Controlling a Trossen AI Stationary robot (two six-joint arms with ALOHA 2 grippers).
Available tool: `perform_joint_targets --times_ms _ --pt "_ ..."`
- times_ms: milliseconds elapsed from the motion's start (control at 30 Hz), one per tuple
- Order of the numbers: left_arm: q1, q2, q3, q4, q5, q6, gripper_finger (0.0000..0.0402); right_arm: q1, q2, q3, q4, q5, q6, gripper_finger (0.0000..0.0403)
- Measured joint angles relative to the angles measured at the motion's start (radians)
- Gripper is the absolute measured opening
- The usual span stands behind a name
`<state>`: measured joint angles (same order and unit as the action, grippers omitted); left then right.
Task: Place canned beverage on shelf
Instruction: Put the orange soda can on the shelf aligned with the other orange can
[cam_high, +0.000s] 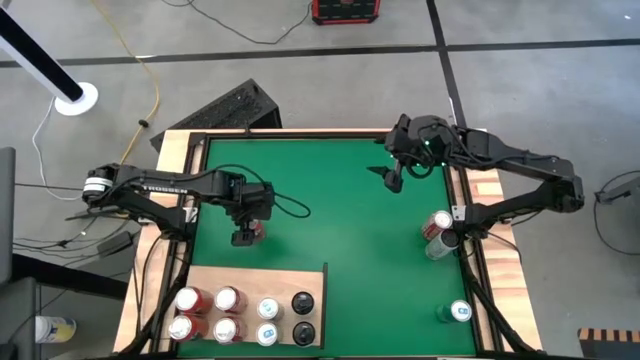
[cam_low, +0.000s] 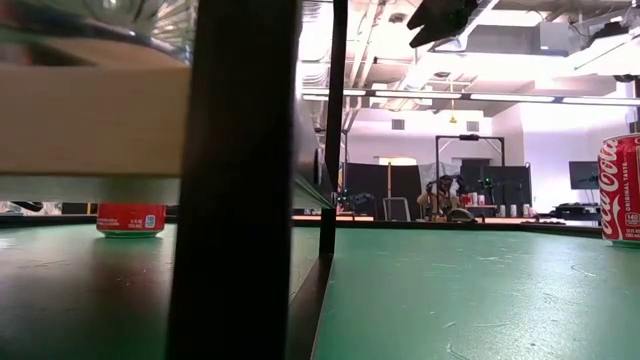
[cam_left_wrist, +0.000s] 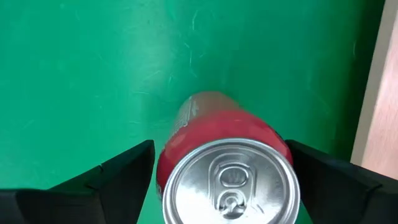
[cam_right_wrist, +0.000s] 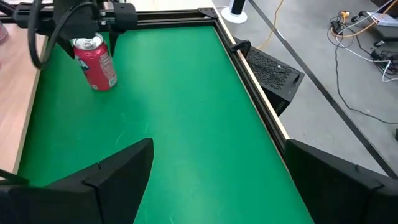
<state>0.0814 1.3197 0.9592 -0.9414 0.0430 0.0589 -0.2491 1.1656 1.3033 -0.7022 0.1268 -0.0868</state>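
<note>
— What can't you make out from up there?

— My left gripper (cam_high: 243, 237) covers most of the red aluminium drink can (cam_high: 256, 231) in the high view; only a sliver shows. In my left wrist view the can's lower rim is cut off by the picture's edge.

— And at table height?

— A dark upright post (cam_low: 235, 180), blurred, blocks the middle. The pale wooden shelf board (cam_low: 90, 105) is cropped at the left, and a second red cola can (cam_low: 622, 190) is cut by the right edge.

Eight cans (cam_high: 227, 298) stand on one shelf (cam_high: 255, 280); four more cans are on the green mat (cam_high: 330, 220). Two arms, one pincer each.
</note>
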Motion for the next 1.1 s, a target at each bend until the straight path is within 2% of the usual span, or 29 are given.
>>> perform_joint_targets --times_ms 200,433,633,833,967,1100 --pt "0.000 -0.001 0.001 -0.014 0.022 0.001 0.0277 -0.023 0.000 0.000 0.001 0.000 0.009 0.0384" --pt "0.000 -0.033 0.071 -0.120 0.043 -0.007 0.0276 -0.023 0.001 0.000 0.028 0.000 0.042 0.0384" --pt "-0.028 -0.152 0.150 -0.203 0.116 -0.124 0.0276 -0.010 0.001 0.000 0.056 0.001 0.098 0.0384" --pt "-0.191 -0.308 0.162 -0.299 0.140 -0.330 0.0276 0.022 0.001 0.000 0.063 0.002 0.175 0.0384" --pt "-0.342 -0.367 0.162 -0.338 0.071 -0.459 0.0276 0.043 0.001 0.000 0.079 0.019 0.224 0.0384" --pt "-0.472 -0.371 0.161 -0.384 0.012 -0.559 0.0276 0.069 0.001 0.000 0.114 0.062 0.262 0.0384"
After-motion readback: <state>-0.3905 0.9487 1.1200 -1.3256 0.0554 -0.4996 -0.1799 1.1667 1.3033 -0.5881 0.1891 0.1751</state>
